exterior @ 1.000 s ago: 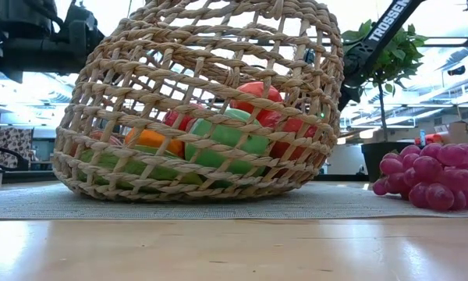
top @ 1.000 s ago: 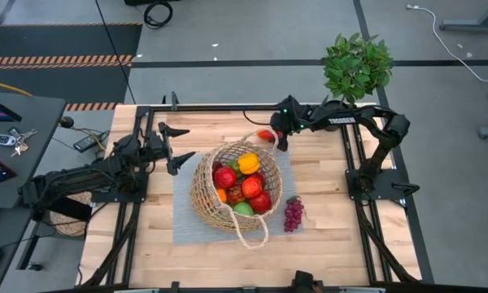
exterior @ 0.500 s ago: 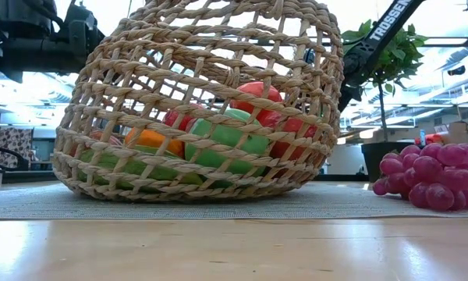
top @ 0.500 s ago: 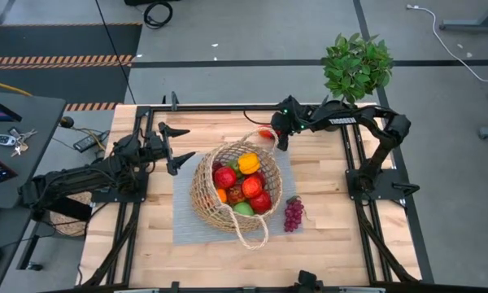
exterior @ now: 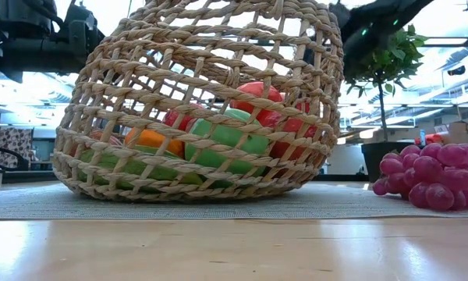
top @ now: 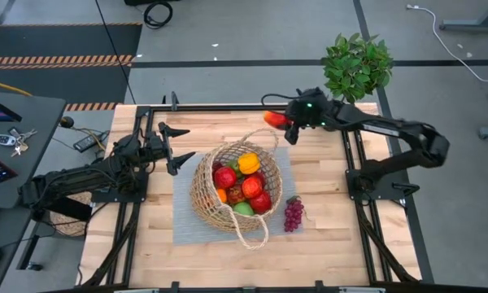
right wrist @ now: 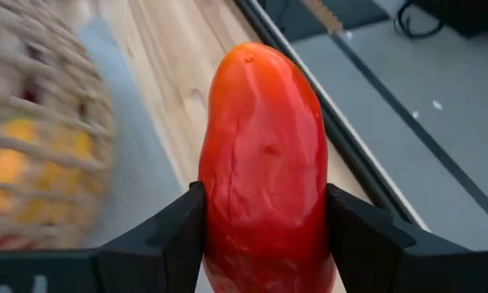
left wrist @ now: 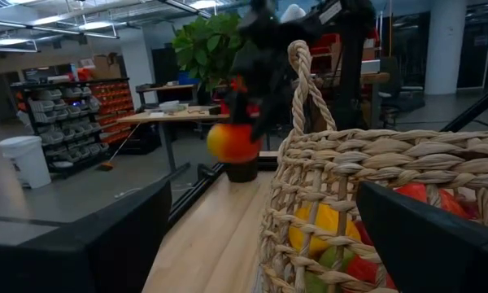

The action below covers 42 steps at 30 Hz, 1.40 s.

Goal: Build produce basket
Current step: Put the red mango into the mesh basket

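Observation:
The tan wicker basket (top: 234, 191) lies tilted on a grey mat (top: 183, 228) and holds several pieces of produce: red, yellow, orange and green. A bunch of purple grapes (top: 294, 215) lies on the mat's right edge. My right gripper (top: 281, 122) hangs above the table beyond the basket's far rim, shut on a red-orange oblong fruit (right wrist: 264, 163). My left gripper (top: 179, 146) stands open to the left of the basket with nothing between its fingers. My right gripper pinches the red-orange fruit between its two fingers (right wrist: 175, 236), which press on the fruit's two long sides (right wrist: 220, 228) near its lower end. The fruit sticks out lengthwise beyond the fingertips. It is lifted clear of the table (left wrist: 233, 142), above the level of the basket's rim.
A potted green plant (top: 356, 65) stands on the table near its far right corner, behind my right arm. The basket's looped handles stick out at its far side (left wrist: 302, 69) and its near side (top: 252, 236). Bare wood shows along the near edge.
My right gripper has risen from the table beside the basket's far rim and drawn a little toward the far edge. The red-orange fruit has come up with it and now hangs clear of the table. The basket and grapes have stayed put.

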### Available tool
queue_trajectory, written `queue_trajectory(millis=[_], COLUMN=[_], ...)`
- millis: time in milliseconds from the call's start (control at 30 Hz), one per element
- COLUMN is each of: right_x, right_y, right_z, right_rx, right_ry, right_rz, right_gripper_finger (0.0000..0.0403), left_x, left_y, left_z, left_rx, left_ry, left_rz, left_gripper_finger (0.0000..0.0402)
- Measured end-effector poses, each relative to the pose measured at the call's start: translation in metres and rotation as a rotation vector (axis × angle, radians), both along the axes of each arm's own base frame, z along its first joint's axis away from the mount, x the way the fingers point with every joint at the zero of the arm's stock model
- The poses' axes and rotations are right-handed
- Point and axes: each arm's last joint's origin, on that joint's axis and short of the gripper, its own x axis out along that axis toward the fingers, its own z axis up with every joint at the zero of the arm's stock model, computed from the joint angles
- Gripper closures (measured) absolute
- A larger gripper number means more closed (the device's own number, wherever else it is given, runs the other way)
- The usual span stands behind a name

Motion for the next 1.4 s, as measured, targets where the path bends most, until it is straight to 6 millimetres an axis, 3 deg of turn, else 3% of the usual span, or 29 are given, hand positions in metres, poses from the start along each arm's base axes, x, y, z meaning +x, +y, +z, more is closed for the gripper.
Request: queue_trajectory(millis=[300,800,1100,1400], right_x=[-0.02,-0.044,-0.029,0.002], right_y=[0.049,0.106,0.14,0.175], right_z=[0.048,0.096,0.1,0.101], right_rx=[-0.059,-0.101,-0.048,-0.072], right_ry=[-0.182,-0.505,-0.586,-0.488], right_rz=[0.017,0.187,0.393,0.456], right_gripper_finger=[0.0176,0.0176,0.0174,0.0173], left_x=[0.0,0.0,0.0,0.0], left_y=[0.0,0.0,0.0,0.0], left_z=[0.0,0.0,0.0,0.0], left_rx=[0.0,0.0,0.0,0.0], left_ry=[0.0,0.0,0.0,0.0], left_rz=[0.0,0.0,0.0,0.0], left_gripper_finger=[0.0004,0.0004,0.0004,0.0004])
